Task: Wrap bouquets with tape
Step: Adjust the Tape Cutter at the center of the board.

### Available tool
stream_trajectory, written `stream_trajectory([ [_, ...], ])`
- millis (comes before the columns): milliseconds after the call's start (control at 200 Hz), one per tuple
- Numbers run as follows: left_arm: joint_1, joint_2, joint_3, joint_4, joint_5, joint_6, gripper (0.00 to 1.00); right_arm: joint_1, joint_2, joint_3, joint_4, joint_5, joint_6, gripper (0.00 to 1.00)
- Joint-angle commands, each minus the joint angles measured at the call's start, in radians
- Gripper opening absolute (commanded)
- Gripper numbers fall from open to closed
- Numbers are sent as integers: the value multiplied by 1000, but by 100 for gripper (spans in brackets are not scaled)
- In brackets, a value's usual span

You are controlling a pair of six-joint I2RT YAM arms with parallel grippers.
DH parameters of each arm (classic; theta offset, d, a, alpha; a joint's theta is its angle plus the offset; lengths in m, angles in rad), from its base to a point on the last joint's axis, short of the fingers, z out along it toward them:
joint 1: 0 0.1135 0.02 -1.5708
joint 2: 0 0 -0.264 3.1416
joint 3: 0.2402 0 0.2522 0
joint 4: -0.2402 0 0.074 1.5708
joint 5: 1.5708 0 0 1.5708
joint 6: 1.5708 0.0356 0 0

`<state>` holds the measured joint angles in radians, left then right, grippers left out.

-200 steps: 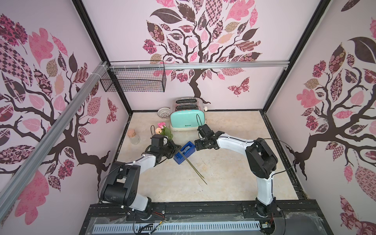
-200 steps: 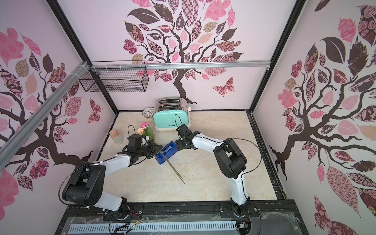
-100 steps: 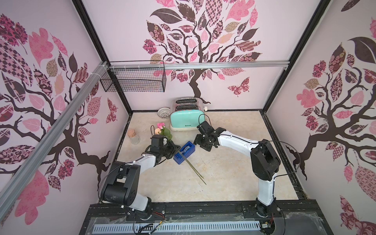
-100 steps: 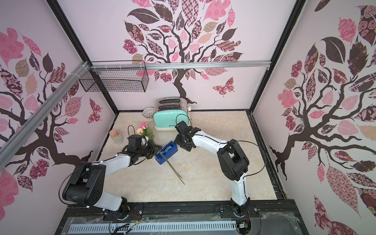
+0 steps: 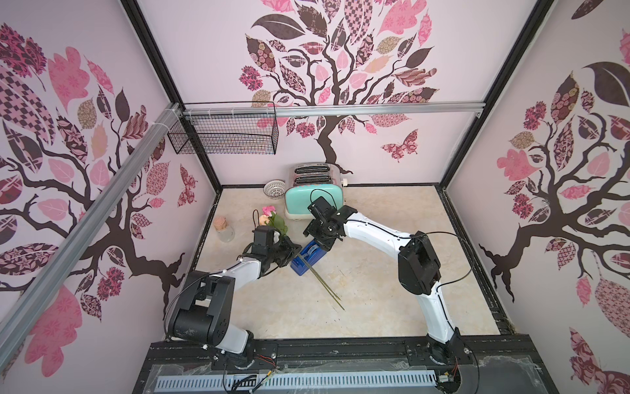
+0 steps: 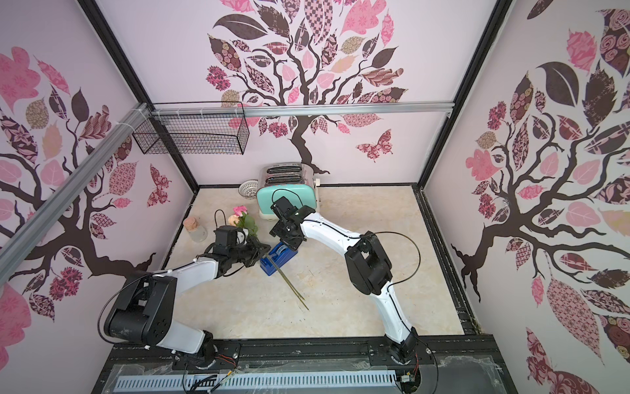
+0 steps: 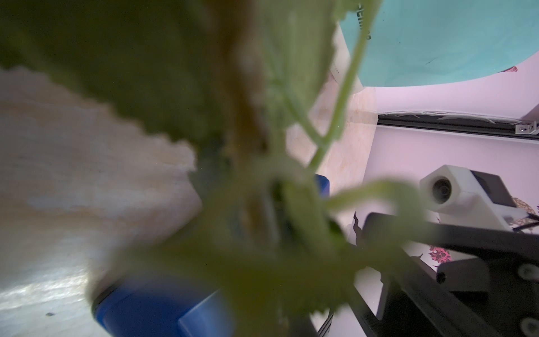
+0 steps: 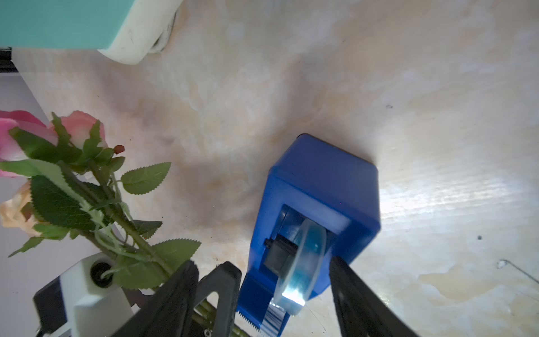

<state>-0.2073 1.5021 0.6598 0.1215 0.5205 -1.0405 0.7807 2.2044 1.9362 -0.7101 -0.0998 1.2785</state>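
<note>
Right gripper (image 5: 319, 243) still hangs before the toaster (image 5: 300, 203). It now sits higher and nearer the left arm, its open jaws on either side of the dispenser (image 5: 304, 261). Its elbow lies closer to mid-bench.

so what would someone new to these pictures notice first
First the pink and peach bouquet, clamped by its stems in the shut left gripper, left of centre. Right beside it the right gripper stands astride the blue tape dispenser, jaws open, with the mint toaster behind.
</note>
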Motion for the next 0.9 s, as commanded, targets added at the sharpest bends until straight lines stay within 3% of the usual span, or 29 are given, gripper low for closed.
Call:
stream_trajectory([
  [0, 5, -26, 40, -36, -26, 49, 0, 6, 102, 47, -97, -6, 17, 75],
  [225, 11, -47, 42, -60, -51, 67, 0, 6, 154, 177, -212, 0, -27, 75],
  [385, 11, -38, 40, -38, -36, 51, 0, 3, 80, 176, -230, 73, -48, 76],
  [896, 13, -38, 32, -12, -12, 35, 0, -1, -43, 100, -244, 109, -41, 77],
])
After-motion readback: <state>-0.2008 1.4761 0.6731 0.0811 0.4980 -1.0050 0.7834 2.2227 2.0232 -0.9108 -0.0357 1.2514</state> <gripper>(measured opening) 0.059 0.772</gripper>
